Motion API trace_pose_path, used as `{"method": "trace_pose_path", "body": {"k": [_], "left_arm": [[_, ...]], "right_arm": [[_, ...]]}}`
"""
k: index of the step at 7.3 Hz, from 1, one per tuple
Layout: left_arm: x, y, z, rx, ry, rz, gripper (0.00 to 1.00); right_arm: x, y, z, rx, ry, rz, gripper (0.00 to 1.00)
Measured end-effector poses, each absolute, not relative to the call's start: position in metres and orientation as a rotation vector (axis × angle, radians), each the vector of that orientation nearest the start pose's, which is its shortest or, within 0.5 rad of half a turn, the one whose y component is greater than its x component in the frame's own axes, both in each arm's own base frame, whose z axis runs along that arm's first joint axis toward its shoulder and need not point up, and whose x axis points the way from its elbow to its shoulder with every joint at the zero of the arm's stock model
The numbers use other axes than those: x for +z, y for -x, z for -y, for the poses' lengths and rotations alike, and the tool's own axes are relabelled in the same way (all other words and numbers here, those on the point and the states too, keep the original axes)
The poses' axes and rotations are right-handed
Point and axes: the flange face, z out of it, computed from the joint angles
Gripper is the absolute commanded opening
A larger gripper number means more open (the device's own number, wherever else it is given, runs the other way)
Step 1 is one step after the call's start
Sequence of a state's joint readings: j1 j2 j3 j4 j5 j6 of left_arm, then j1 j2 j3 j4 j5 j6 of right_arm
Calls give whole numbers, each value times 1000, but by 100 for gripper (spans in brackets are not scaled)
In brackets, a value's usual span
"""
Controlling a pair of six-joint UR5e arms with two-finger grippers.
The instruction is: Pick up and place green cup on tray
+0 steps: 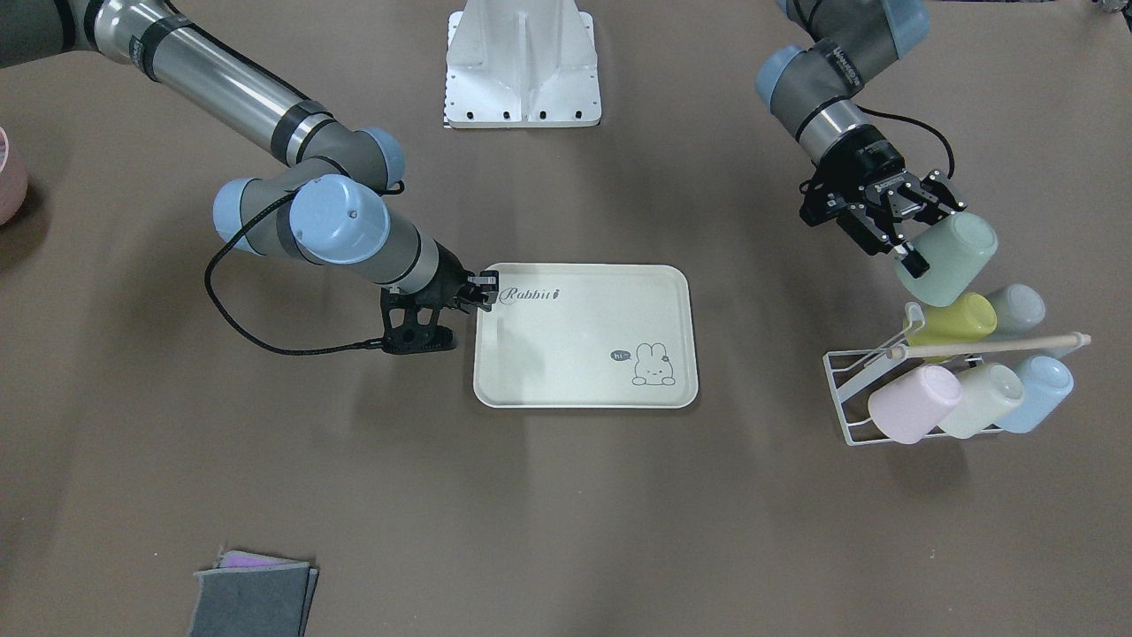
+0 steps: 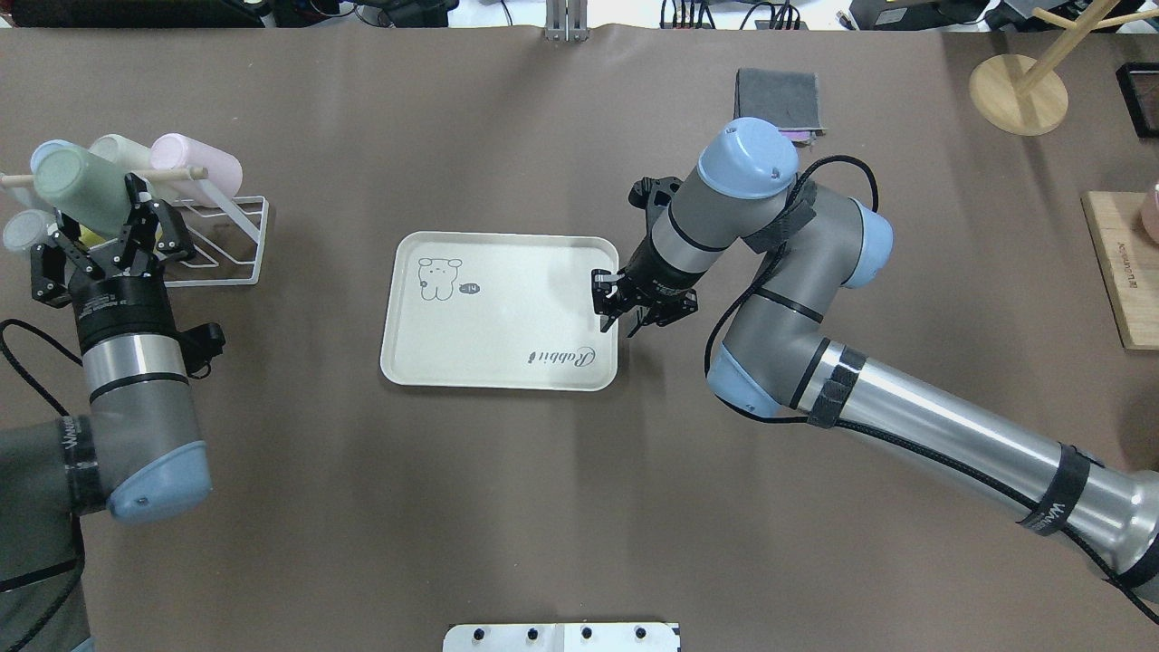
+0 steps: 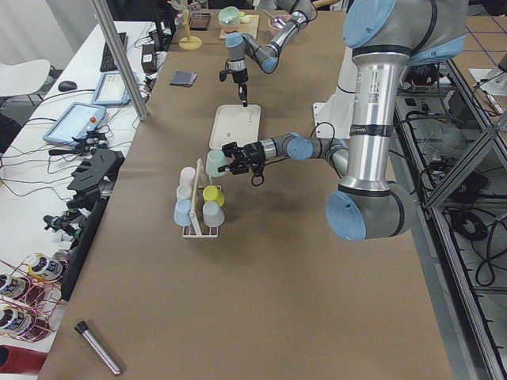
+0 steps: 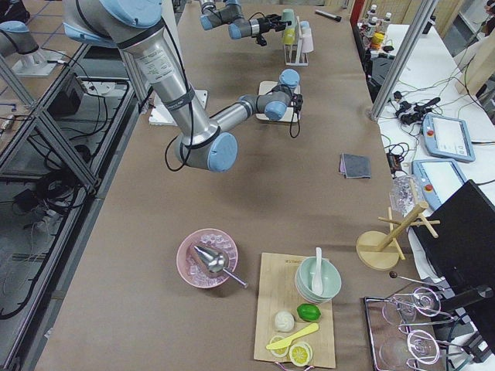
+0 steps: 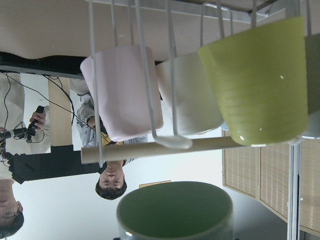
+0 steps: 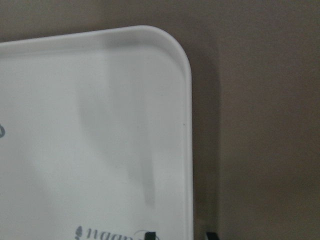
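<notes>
Green cup [image 1: 951,257] in left hand [image 1: 930,232], five cups [image 1: 914,403] on rack [image 1: 836,398], one tray [image 1: 584,354].

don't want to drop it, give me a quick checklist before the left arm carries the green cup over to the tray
1. Grip: left pincer shut on the green cup: ok
2. Clearance: cup free of the rack and yellow-green cup: cannot tell, they look very close
3. Landing spot: tray floor bare: ok
4. Tray steadied: right pincer straddles the rim; clamped: cannot tell
5. Path: table between rack and tray bare: ok
</notes>
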State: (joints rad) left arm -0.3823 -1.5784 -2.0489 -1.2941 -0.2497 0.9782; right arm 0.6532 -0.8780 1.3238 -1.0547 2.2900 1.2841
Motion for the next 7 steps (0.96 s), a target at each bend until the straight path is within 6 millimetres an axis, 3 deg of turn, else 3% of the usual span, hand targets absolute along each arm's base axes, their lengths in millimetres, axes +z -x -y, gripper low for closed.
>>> {"method": "trace_pose_path", "body": {"k": [1,2,5,7], "left_arm": [[386,-318,379,1597,-440,1465,14],[365,-304,379,1490,-563,1405,14],[336,-290,379,1180,-1060,1000,8],[328,-297,381,973,-1367,622,7]], "right_arm": [[280,542,511,-10,168,1117,100],[281,522,526,10,167,1127,100],[312,424,570,66,170,1159,100],[346,344,578,46,124,1182,100]]}}
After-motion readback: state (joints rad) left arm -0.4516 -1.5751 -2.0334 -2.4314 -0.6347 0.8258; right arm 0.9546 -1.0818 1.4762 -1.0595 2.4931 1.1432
